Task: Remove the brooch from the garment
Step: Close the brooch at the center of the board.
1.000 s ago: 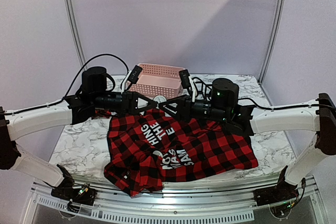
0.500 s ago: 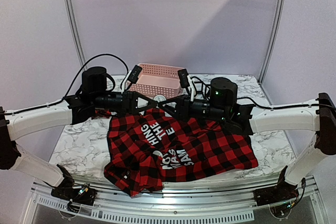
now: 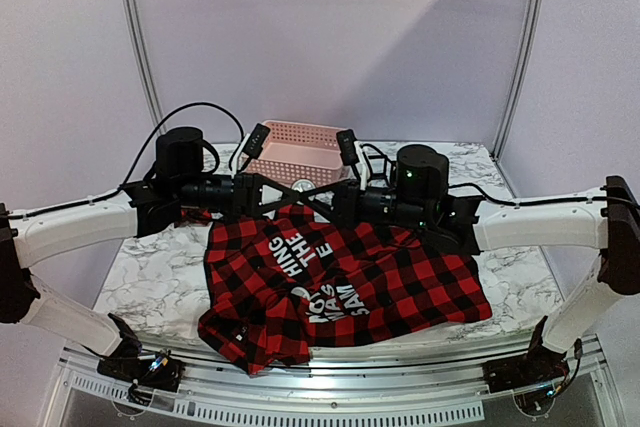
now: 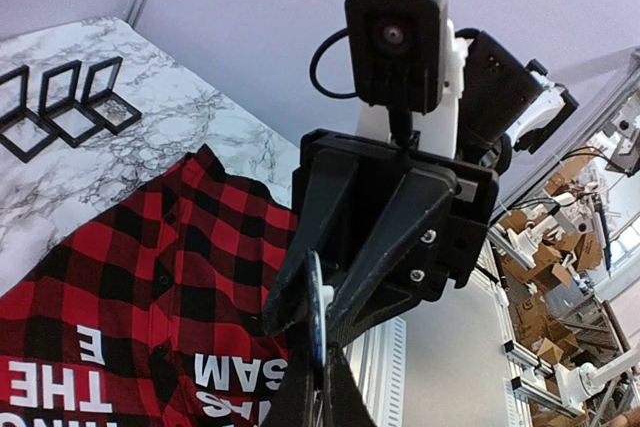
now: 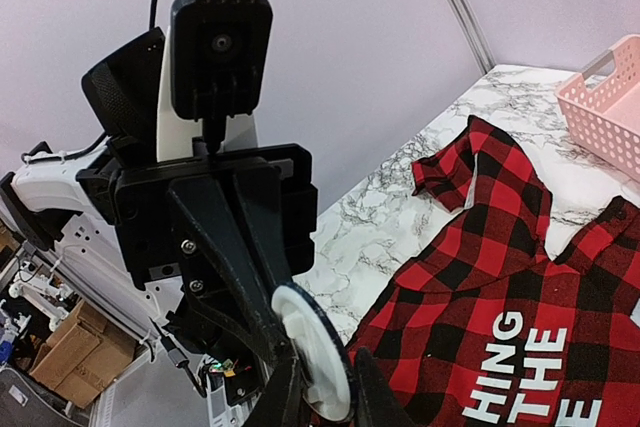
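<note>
- Pale lilac wall panels close off the back of a white marble table [image 3: 150, 277]. A pink slotted basket [image 3: 300, 147] stands at its far middle edge.
- The garment [image 3: 400, 287], a red-and-black plaid shirt, lies spread flat on the table in front of the basket. Its white block lettering [image 3: 300, 257] reads sideways in the top view, and its near hem reaches close to the table's front edge.
- The brooch [image 5: 312, 352] is a thin white disc. It is up in the air between the two arms, above the garment's far edge and apart from the cloth in both wrist views.
- The left end effector [image 5: 285, 317] is closed down on the brooch — its fingers pinch the disc, which shows edge-on in the left wrist view.
- The right end effector [image 4: 308, 325] faces the left one head-on, with one finger on either side of the same disc. The gap between them is narrow, but I cannot tell whether the fingers press on it.
- Both arms reach inward from the sides and meet just in front of the basket.
- A row of black open square frames [image 4: 60, 102] sits on the table beyond the garment's far edge.
</note>
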